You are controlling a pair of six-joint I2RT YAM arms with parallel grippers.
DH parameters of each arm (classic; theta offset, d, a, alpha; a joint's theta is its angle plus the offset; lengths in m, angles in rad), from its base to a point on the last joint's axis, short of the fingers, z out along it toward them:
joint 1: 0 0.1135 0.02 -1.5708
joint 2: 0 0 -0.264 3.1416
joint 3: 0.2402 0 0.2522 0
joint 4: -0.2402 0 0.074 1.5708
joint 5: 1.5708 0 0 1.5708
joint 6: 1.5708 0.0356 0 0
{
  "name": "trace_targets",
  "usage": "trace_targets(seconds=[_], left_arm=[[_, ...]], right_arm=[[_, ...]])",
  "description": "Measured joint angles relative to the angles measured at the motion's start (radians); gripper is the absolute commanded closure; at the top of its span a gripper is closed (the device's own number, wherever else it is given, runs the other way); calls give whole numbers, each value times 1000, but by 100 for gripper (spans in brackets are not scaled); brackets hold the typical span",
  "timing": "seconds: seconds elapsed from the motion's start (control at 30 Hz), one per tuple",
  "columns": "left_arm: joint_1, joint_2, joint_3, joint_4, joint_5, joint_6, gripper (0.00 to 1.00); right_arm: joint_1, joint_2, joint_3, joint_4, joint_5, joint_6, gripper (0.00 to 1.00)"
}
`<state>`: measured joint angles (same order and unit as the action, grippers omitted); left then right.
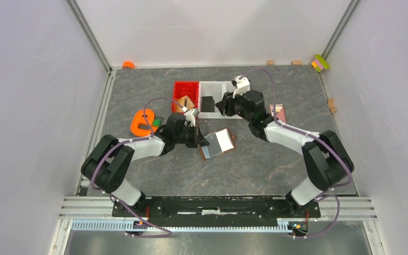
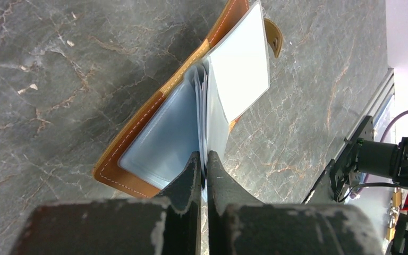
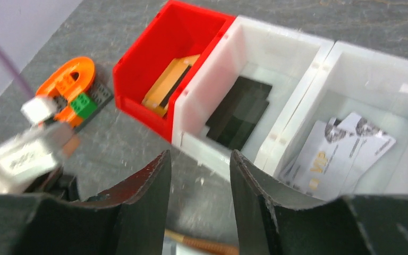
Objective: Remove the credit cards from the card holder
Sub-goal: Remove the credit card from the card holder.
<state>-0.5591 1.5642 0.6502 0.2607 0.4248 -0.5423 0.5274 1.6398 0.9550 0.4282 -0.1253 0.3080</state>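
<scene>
left gripper (image 2: pixel 203 166) pinched tight on wallet (image 2: pixel 151 141) | right gripper (image 3: pixel 199 178) wide, empty | tip: hold wallet still, pull slow

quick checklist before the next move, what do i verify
1. Left fingers pinch the clear sleeves of the card holder: ok, shut on them.
2. Card holder open, cover on the table: ok.
3. Right fingers open and empty: ok.
4. Right fingers at the card holder: not ok, they hover by the white bin.
5. Credit cards left in the sleeves: cannot tell.
</scene>
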Motion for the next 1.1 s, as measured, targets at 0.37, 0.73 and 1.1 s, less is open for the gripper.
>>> trace_targets(seconds=[0.37, 0.73, 1.1], left_arm=[[0, 76, 98, -52, 27, 34, 89], [2, 146, 130, -11, 122, 39, 80], [1, 168, 44, 138, 216, 36, 71]], right_arm=[[139, -249, -441, 38, 84, -45, 21], [242, -266, -598, 131, 192, -97, 21], [314, -203, -544, 151, 256, -180, 23]])
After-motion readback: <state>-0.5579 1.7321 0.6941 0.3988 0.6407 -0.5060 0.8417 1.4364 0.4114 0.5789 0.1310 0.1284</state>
